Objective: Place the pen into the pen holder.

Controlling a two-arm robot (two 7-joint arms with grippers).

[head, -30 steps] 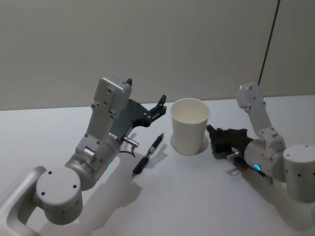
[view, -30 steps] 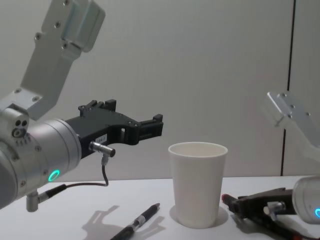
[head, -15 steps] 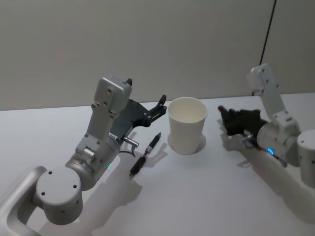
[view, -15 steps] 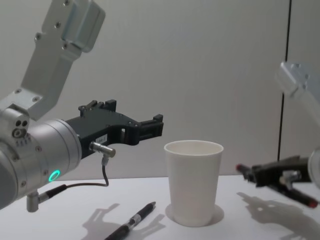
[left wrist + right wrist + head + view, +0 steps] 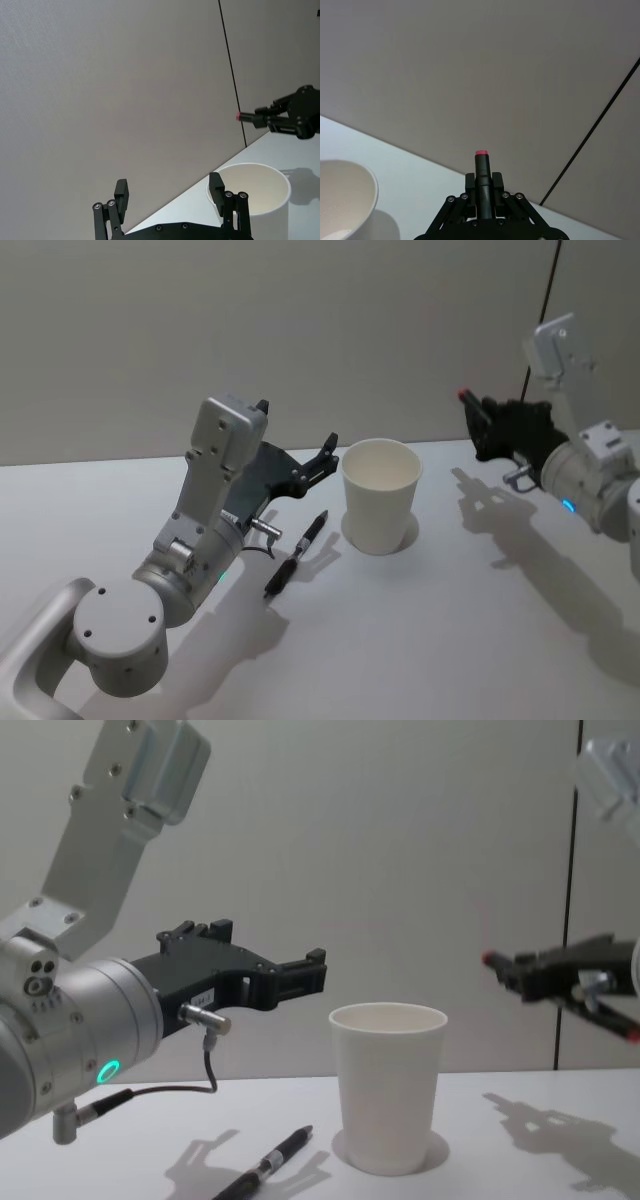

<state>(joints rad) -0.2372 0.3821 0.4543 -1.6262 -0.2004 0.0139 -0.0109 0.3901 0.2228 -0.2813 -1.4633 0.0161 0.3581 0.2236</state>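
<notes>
The right tool (image 5: 525, 970), clamped shut on a red-tipped pen (image 5: 481, 172), hangs above and right of the pen holder (image 5: 381, 495). Lowered off-centre, the pen could catch the rim and topple that light cup. The left tool (image 5: 325, 455) gapes empty left of the holder, above a second pen (image 5: 297, 554) on the desk (image 5: 420, 620).

The pen holder (image 5: 381, 495) is plain matt paper, smooth. The table (image 5: 430, 640) is smooth with a soft sheen. The pen (image 5: 297, 554) on it is dark, slightly glossy plastic with a shiny band. The left gripper (image 5: 169, 186) and right gripper (image 5: 482, 182) look like matt black plastic; the red-tipped pen (image 5: 481, 167) has a dull barrel; the left arm (image 5: 215, 470) is satin grey
</notes>
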